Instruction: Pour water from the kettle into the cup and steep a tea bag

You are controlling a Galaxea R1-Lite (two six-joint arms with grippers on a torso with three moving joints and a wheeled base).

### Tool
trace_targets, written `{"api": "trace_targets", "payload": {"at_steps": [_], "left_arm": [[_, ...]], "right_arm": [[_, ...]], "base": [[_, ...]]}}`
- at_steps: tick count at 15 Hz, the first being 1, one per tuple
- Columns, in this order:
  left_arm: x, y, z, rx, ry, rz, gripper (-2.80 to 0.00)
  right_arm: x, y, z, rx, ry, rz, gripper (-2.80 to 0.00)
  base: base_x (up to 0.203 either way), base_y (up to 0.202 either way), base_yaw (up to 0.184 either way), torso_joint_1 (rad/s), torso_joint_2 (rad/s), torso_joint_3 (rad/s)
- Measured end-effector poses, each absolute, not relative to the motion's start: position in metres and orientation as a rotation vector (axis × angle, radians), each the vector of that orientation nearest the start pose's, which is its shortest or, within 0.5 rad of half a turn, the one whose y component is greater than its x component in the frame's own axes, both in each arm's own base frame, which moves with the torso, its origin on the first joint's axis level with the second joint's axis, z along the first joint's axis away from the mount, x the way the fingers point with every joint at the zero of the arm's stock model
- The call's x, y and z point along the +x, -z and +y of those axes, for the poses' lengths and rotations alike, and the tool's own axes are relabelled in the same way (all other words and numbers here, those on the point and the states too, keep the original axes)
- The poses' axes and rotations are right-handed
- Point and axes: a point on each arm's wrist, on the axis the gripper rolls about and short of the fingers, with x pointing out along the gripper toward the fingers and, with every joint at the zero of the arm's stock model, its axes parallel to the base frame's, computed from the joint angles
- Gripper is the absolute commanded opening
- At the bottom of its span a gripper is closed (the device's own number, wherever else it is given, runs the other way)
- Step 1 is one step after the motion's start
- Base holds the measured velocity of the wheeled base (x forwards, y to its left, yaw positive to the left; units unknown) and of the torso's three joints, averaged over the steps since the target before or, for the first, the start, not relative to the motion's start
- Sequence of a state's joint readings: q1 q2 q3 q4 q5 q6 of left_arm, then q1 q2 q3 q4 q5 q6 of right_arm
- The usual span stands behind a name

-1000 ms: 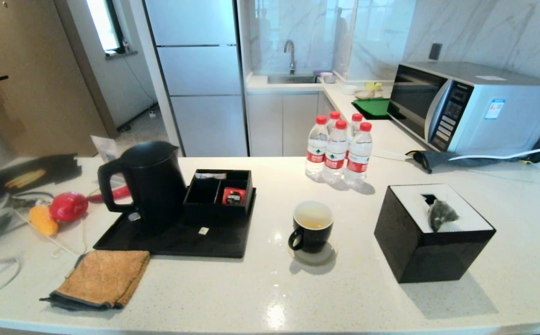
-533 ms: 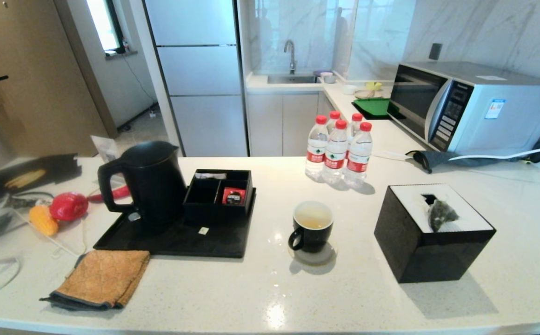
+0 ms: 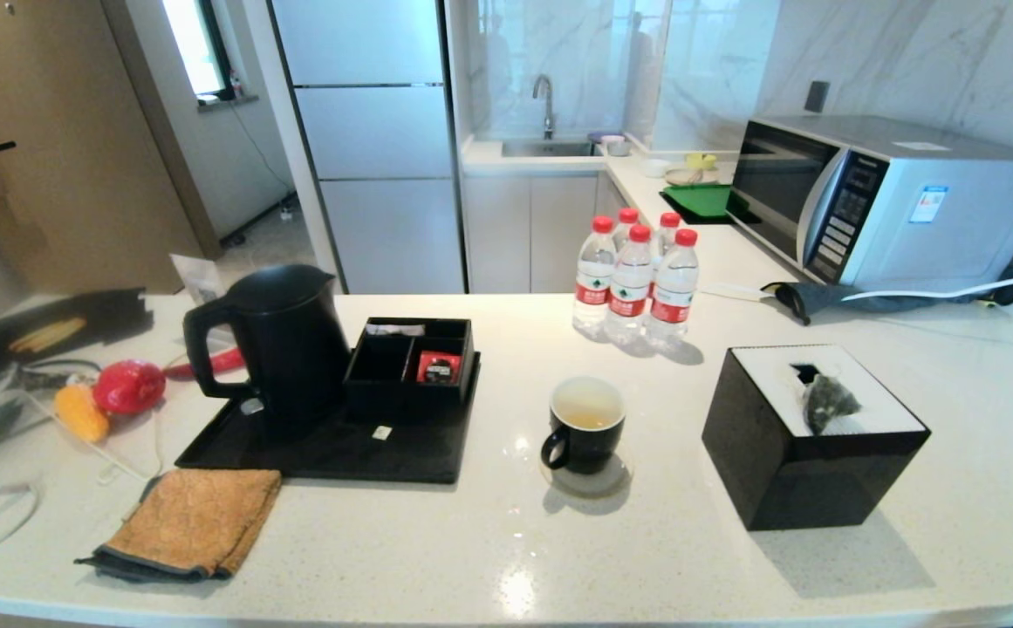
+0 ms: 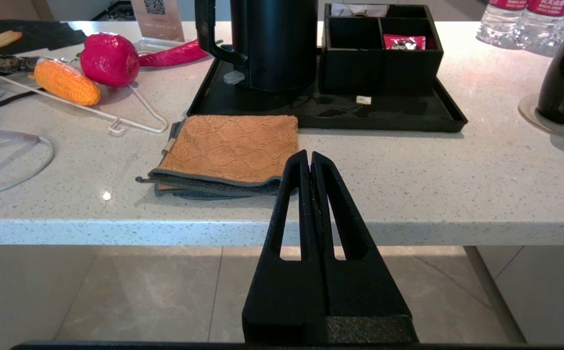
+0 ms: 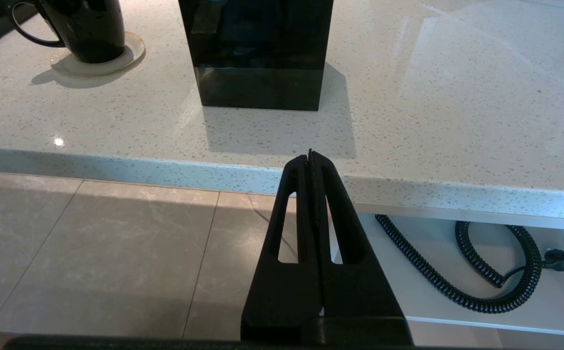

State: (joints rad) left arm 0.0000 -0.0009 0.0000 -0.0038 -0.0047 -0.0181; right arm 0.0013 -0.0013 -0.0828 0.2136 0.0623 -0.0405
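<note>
Two claws, the left gripper [image 4: 310, 160] and right gripper [image 5: 310, 158], wait pressed together just off the edge of the white speckled counter [image 3: 489, 541]. On it, the kettle [image 3: 284, 344] stands on a black tray [image 3: 331, 453]. The cup [image 3: 585, 426] holds water [image 3: 587, 408]. The tea bag [image 3: 827, 403] lies on a black box [image 3: 807, 475].

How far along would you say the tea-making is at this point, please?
Done: the cup already holds pale water, and the kettle stands on its tray. In hand: nothing; the left gripper and right gripper are shut, off the counter's edge. Left: the tea bag lies on the tissue box, not steeping.
</note>
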Motion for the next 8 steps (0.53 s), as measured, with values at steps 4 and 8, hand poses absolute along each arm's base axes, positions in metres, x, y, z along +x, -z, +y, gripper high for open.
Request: {"api": "trace_targets", "payload": {"at_steps": [4, 8], "left_arm": [[-0.0229, -0.0759, -0.0001, -0.018, 0.004, -0.005, -2.8], [-0.0229, -0.0759, -0.0001, -0.018, 0.004, -0.005, -2.8]], "right_arm": [[-0.0305, -0.0762, 0.0013, -0.034, -0.064, 0.127, -2.8], [-0.0319, -0.0819, 0.0012, -0.016, -0.059, 0.102, -2.8]], "base": [[0.0, 0.0, 0.0, 0.0, 0.0, 0.0], [0.0, 0.0, 0.0, 0.0, 0.0, 0.0]]}}
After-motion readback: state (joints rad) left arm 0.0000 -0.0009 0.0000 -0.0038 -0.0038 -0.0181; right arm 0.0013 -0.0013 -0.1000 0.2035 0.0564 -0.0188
